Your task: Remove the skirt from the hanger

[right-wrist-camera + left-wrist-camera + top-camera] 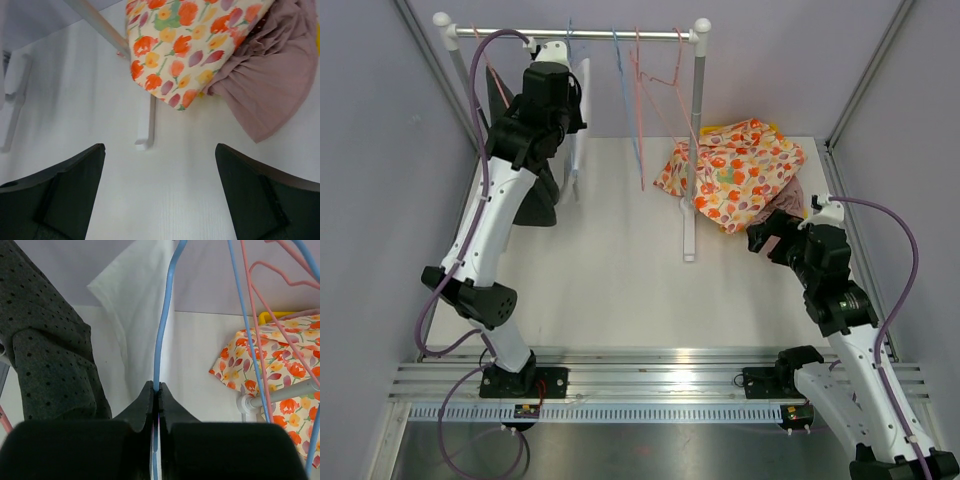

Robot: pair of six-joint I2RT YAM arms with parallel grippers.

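The white skirt hangs on a blue hanger from the rack's rail, near its left end, with a dark dotted garment just beside it. The left gripper is clamped on the hanger's wire. The right gripper, jaws wide apart, hovers over the table near a floral garment and a mauve garment.
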